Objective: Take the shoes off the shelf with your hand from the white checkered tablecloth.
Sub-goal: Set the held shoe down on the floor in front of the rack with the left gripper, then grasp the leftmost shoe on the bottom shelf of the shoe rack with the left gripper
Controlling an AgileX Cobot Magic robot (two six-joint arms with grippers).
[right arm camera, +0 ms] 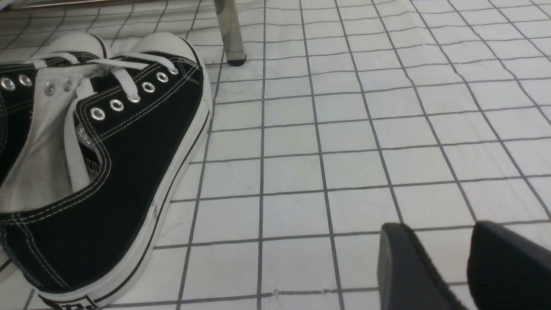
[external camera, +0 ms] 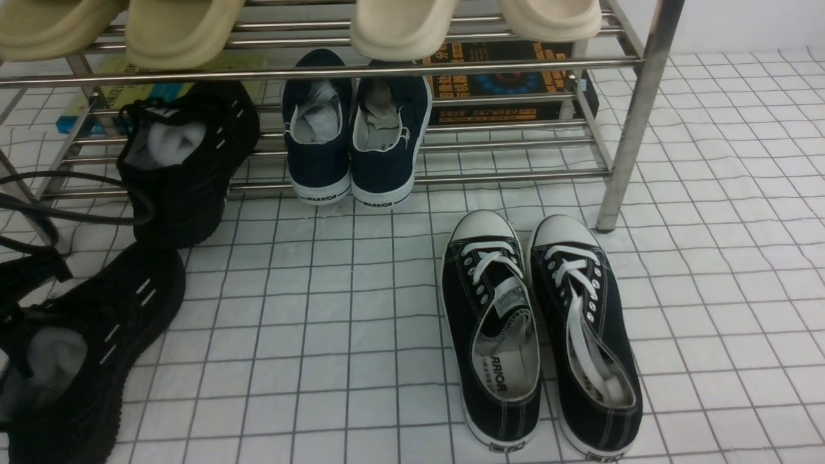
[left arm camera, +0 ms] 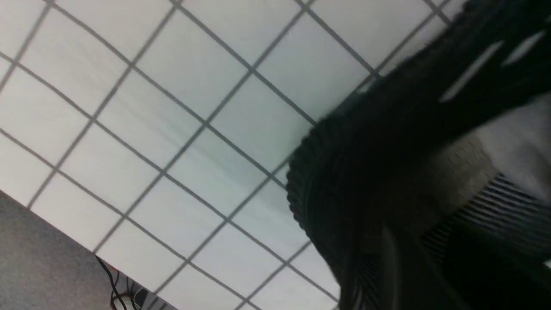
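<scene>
One black knit sneaker (external camera: 97, 335) lies low over the white checkered tablecloth (external camera: 322, 322) at the near left, with white paper in its opening. My left gripper (external camera: 22, 303), black with looping cables, is partly open at its collar. In the left wrist view the sneaker (left arm camera: 387, 150) fills the right half of the frame, blurred, with one finger (left arm camera: 389, 267) against it. The other black knit sneaker (external camera: 187, 161) leans on the left end of the steel shelf's (external camera: 625, 116) lower tier. My right gripper (right arm camera: 439, 234) is open and empty just above the cloth (right arm camera: 344, 150).
A navy WARRIOR pair (external camera: 354, 142) stands on the lower tier. A black canvas pair (external camera: 535, 335) lies on the cloth before the shelf, left of my right gripper (right arm camera: 107, 150). Beige slippers (external camera: 180, 29) sit on the top tier. A shelf leg (right arm camera: 228, 34) stands beyond the canvas shoe.
</scene>
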